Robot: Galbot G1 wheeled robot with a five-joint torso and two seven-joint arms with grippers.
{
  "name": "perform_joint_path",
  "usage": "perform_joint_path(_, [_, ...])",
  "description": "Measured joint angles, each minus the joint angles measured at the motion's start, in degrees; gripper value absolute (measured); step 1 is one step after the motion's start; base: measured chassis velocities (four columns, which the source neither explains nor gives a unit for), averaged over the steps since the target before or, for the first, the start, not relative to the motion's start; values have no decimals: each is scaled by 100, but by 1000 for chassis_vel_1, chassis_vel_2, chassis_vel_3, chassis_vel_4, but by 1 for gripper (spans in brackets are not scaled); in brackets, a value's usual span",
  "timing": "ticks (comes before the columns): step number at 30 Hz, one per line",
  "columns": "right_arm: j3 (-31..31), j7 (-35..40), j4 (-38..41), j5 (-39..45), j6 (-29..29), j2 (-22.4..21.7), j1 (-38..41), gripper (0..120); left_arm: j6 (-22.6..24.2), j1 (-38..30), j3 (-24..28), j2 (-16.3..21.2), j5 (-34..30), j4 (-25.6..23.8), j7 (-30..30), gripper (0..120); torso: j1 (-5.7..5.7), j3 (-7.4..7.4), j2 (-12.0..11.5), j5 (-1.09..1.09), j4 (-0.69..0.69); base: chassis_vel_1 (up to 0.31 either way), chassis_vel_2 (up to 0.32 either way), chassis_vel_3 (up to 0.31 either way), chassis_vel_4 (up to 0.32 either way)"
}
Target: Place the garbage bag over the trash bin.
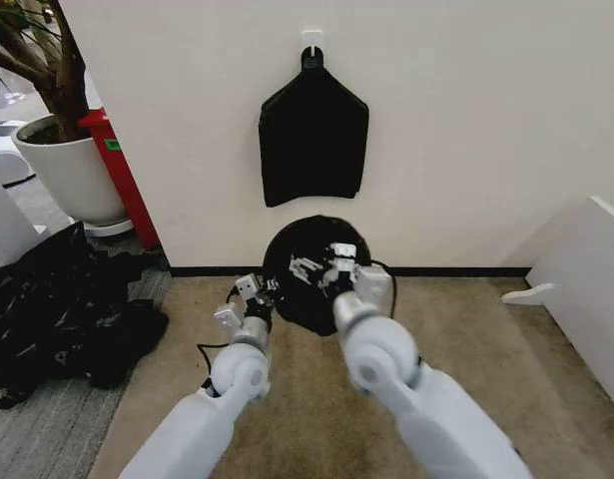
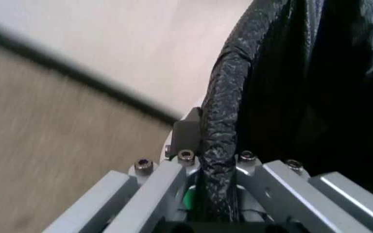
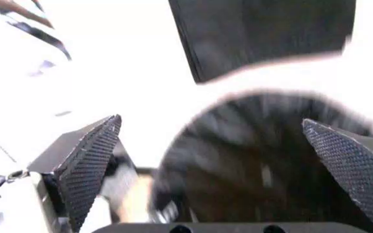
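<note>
The left hand (image 1: 249,289) pinches the garbage bag's (image 1: 311,271) rolled edge at the trash bin's (image 3: 264,77) rim, the right hand (image 1: 331,261) gaping empty above its mouth, likely to spread the liner, against the floor's wall edge.

Indoor office-type room. Evidence: plain white wall (image 1: 466,120) with dark baseboard (image 1: 456,270), beige carpet (image 1: 466,349) meeting grey carpet (image 1: 47,429), potted tree in large white pot (image 1: 72,175), red post (image 1: 122,180) at wall corner.
</note>
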Motion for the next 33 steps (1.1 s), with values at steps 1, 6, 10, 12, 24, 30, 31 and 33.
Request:
perform_joint_path(1, [0,0,0,0,0,0,0,100,0,0,0,0,0,0,0,1,0,0,0,0,0,0,0,0,0])
perform_joint_path(6, [772,-428,429,-770,412,-267,-1075,100,629,3,126,8,-873,-131,-559,1,0,-1,0,0,2,0,0,0,0])
perform_joint_path(10, [1354,-461,375,-1071,552,-120,-1769,100,839,-62,307,-38,-1083,1,-808,1,0,0,0,1,-1,0,0,0,0])
perform_joint_path(12, [1696,-472,333,-1159,630,-6,-2086,100,1013,-137,432,-95,-1222,115,-1083,1,0,0,0,3,1,0,0,0,0])
perform_joint_path(24, [2326,-400,318,-1232,785,224,-2548,100,1183,-383,889,-408,-1113,696,-1617,1,-1,-1,1,-1,3,0,0,0,0])
perform_joint_path(30, [2185,-314,317,-1237,786,236,-2443,100,1208,-396,933,-416,-1033,700,-1703,1,-1,0,1,-2,3,0,0,0,0])
perform_joint_path(31, [2185,-314,317,-1237,786,236,-2443,100,1208,-396,933,-416,-1033,700,-1703,1,-1,0,1,-2,3,0,0,0,0])
perform_joint_path(33, [2117,-278,299,-1241,785,239,-2397,100,1208,-377,972,-387,-984,597,-1694,1,-1,1,1,-4,2,0,0,0,0])
